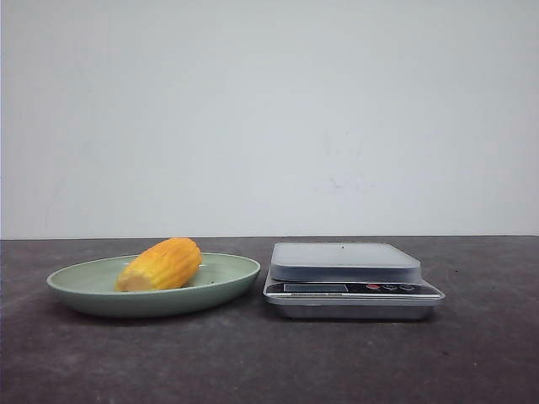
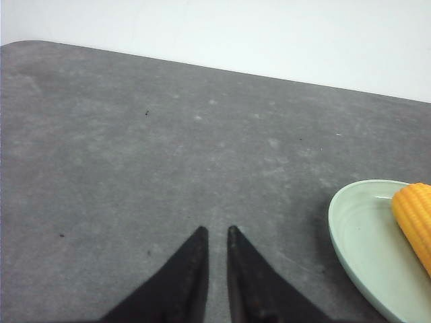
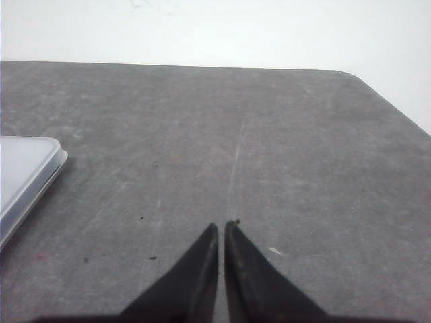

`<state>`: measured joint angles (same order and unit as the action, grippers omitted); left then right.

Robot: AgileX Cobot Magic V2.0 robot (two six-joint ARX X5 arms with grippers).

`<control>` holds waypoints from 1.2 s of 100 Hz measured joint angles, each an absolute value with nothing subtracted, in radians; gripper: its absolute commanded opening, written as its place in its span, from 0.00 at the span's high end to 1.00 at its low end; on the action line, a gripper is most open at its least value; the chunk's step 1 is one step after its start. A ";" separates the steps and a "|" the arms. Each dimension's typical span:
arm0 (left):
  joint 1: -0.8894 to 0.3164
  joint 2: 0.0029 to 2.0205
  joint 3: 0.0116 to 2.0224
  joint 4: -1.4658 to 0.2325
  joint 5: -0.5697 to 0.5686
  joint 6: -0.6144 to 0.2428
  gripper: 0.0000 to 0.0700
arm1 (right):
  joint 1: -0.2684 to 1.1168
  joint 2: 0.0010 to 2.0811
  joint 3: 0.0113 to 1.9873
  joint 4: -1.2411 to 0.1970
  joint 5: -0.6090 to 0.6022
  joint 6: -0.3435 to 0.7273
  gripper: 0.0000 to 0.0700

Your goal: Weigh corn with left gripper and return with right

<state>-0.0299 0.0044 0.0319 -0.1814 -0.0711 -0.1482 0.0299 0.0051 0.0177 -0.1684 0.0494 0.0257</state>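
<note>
The corn is a stubby yellow-orange cob lying in a pale green plate on the left of the dark table. A silver kitchen scale stands just right of the plate, its platform bare. Neither gripper shows in the front view. In the left wrist view my left gripper hovers over bare table, its fingers nearly together and holding nothing, with the plate and the corn off to one side. In the right wrist view my right gripper is shut and empty over bare table, the scale's corner at the frame edge.
The table is dark grey with a pale wall behind it. Its rounded corners show in both wrist views. Bare table lies in front of the plate and scale and to the right of the scale.
</note>
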 measured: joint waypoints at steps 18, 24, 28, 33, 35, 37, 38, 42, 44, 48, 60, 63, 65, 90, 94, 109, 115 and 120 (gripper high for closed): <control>-0.030 0.004 0.032 -0.181 -0.071 -0.148 0.99 | 0.030 0.005 0.018 -0.168 0.048 0.027 0.98; -0.030 0.004 0.032 -0.181 -0.072 -0.148 0.99 | 0.030 0.005 0.018 -0.168 0.042 0.033 0.98; -0.030 0.004 0.032 -0.181 -0.071 -0.149 0.99 | 0.030 0.005 0.018 -0.168 0.035 0.037 0.98; -0.030 0.004 0.032 -0.181 -0.071 -0.149 0.99 | 0.030 0.005 0.018 -0.168 0.025 0.045 0.98; -0.030 0.004 0.032 -0.181 -0.072 -0.149 0.99 | 0.030 0.005 0.018 -0.168 0.025 0.050 0.98; -0.030 0.004 0.032 -0.181 -0.071 -0.149 0.99 | 0.030 0.005 0.018 -0.168 0.022 0.054 0.98; -0.030 0.004 0.032 -0.181 -0.071 -0.149 0.99 | 0.030 0.005 0.017 -0.168 0.022 0.056 0.98; -0.030 0.004 0.032 -0.181 -0.072 -0.149 0.99 | 0.030 0.005 0.018 -0.169 0.019 0.062 0.98; -0.030 0.004 0.031 -0.180 -0.072 -0.149 0.99 | 0.030 0.005 0.018 -0.169 0.019 0.065 0.98; -0.030 0.004 0.032 -0.179 -0.072 -0.149 0.99 | 0.030 0.005 0.017 -0.169 0.019 0.078 0.99; -0.030 0.004 0.032 -0.149 -0.072 -0.149 0.99 | 0.030 0.005 0.017 -0.169 0.018 0.123 0.99; -0.030 0.004 0.032 -0.132 -0.072 -0.149 0.99 | 0.030 0.005 0.018 -0.170 0.018 0.139 0.99; -0.030 0.004 0.032 -0.120 -0.072 -0.150 0.99 | 0.030 0.005 0.018 -0.170 0.018 0.150 0.99; -0.030 0.065 0.115 -0.127 -0.047 -0.286 0.99 | 0.030 0.079 0.174 -0.223 0.000 0.274 1.00; -0.030 0.100 0.163 -0.130 -0.041 -0.310 0.99 | 0.030 0.115 0.232 -0.224 -0.004 0.282 1.00; -0.030 0.285 0.416 -0.145 -0.014 -0.334 0.99 | 0.030 0.316 0.481 -0.295 -0.032 0.284 0.99; -0.030 0.375 0.531 -0.170 0.009 -0.333 0.89 | 0.030 0.405 0.582 -0.356 -0.054 0.261 0.95; -0.030 0.447 0.623 -0.184 0.044 -0.332 0.63 | 0.030 0.470 0.661 -0.406 -0.070 0.234 0.77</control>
<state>-0.0299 0.4473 0.6228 -0.1844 0.0437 -0.3321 0.0299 0.4698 0.6609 -0.4057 -0.0700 0.2340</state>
